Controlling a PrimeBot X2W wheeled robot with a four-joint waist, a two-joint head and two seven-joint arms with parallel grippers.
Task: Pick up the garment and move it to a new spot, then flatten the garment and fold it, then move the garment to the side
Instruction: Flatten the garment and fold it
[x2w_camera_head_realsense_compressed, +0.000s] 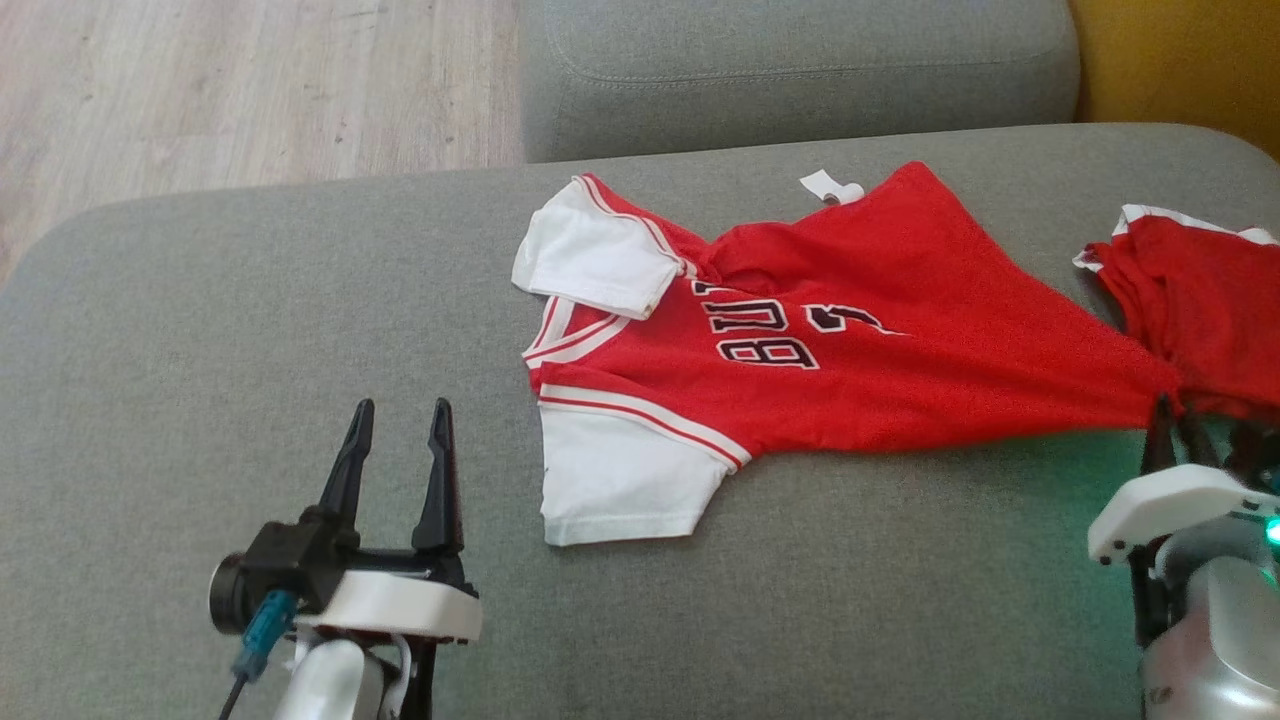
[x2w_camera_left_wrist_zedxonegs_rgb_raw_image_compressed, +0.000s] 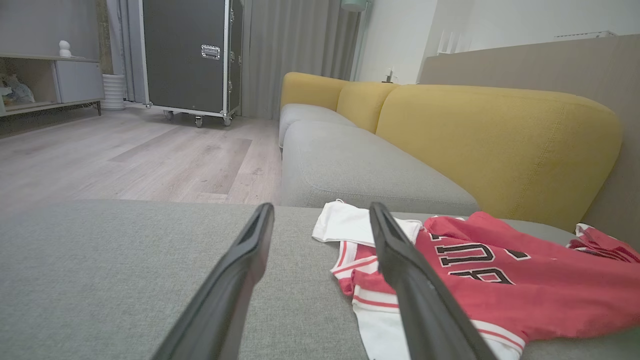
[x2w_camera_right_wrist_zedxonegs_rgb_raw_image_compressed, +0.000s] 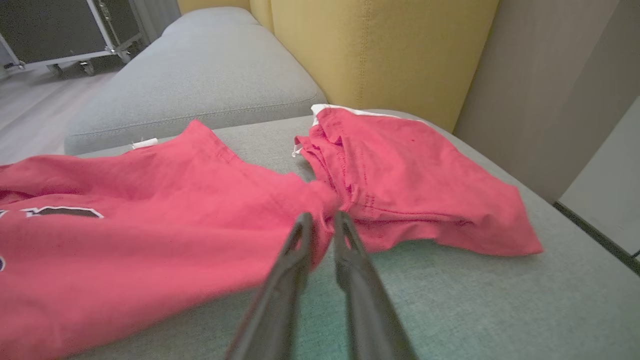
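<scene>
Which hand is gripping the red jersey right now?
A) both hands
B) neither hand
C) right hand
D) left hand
C: the right hand has its fingers closed on a bunched fold of the red jersey, while the left hand is open and apart from it, over the grey cushion.

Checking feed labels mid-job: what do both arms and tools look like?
The left tool has two black tapered fingers on a black block, a white collar, a pale forearm and a teal plug with a dark cable. The right tool has the same dark fingers, a white housing, a silver forearm and a green light.
</scene>
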